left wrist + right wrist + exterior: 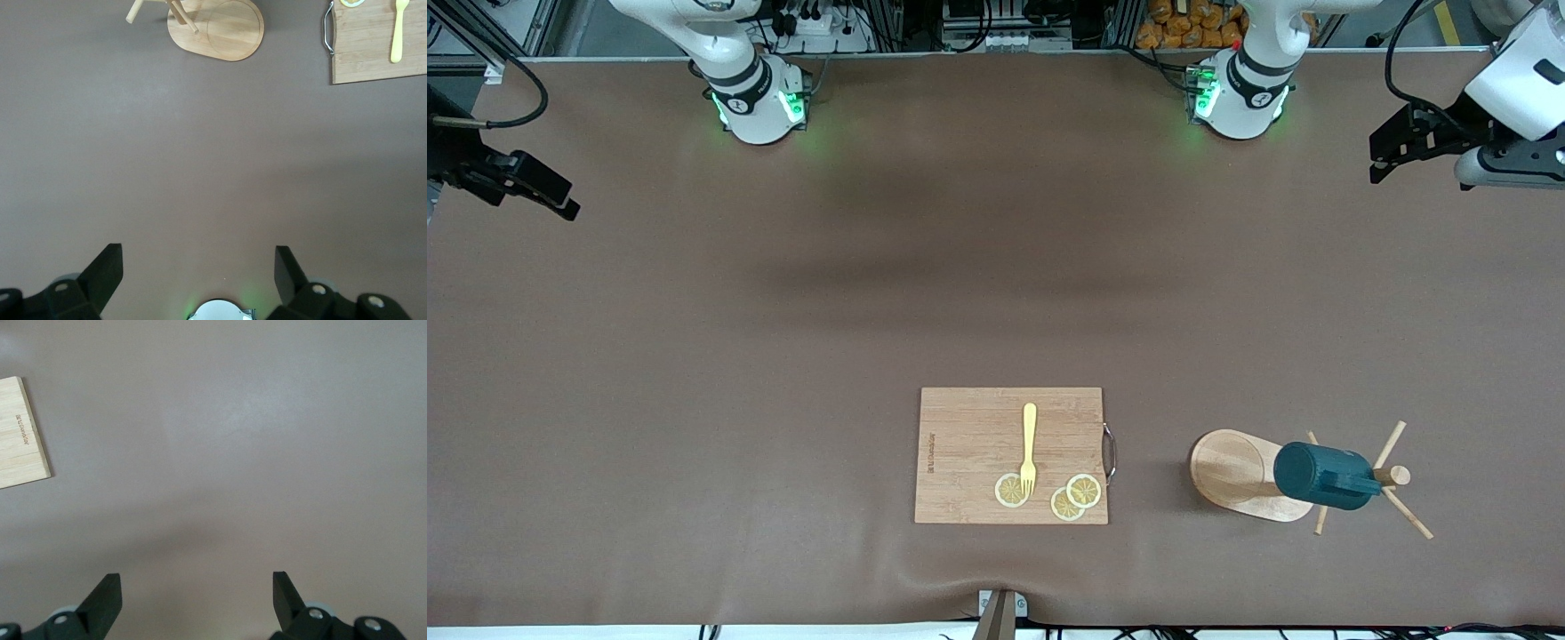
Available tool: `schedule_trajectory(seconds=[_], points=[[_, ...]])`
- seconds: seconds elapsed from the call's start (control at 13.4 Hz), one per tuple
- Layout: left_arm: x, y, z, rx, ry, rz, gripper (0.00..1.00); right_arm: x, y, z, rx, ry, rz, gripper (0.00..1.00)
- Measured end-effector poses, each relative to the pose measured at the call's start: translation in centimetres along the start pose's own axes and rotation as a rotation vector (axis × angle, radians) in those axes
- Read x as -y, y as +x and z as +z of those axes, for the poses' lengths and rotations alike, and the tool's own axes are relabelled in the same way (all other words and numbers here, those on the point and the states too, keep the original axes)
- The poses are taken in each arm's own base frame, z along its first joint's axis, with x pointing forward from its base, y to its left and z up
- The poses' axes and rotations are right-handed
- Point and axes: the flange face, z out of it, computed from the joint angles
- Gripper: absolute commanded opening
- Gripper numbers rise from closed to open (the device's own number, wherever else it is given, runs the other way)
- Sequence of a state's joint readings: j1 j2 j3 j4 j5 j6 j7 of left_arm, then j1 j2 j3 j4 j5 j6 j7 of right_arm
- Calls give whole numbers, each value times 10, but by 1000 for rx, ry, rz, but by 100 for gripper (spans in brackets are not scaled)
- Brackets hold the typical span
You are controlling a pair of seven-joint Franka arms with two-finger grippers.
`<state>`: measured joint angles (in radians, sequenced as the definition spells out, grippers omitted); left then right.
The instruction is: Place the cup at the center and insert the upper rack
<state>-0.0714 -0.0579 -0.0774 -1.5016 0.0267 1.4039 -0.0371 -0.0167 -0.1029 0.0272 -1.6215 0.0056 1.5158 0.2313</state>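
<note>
Table cloth (783,356) of brown spreads under both arms, and we see each one drawn back and waiting at its own end. Our left gripper (1392,151) hangs over the bare cloth at the left arm's end of the table, and the left wrist view shows its 2 fingers (103,270) spread wide with nothing between them. Our right gripper (551,197) hangs over the cloth at the right arm's end, and the right wrist view shows its 2 fingers (105,597) spread just as wide, also holding nothing. We find the upper rack (1232,471) standing on its rounded flat base toward the left arm's end, close to the front camera, its thin pegs (1392,440) fanning out from the central post. The cup (1320,477) hangs on that rack, dark teal, covering part of the post, with its handle toward the post's top. Beside the rack, toward the table's middle, we see a rectangular cutting board (969,444) with a metal handle (1110,453) on the edge that faces the rack. On the board lie 1 yellow fork (1029,449) and 3 lemon slices (1083,490), the fork's tines resting on 1 slice.
</note>
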Motion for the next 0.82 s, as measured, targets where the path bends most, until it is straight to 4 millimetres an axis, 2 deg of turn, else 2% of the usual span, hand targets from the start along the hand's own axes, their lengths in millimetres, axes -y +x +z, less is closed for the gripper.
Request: schedule_trajectory(seconds=[0.82], points=[[-6,0,-1,-1,-31,3,100,0,0,0,-2,0,0,100]])
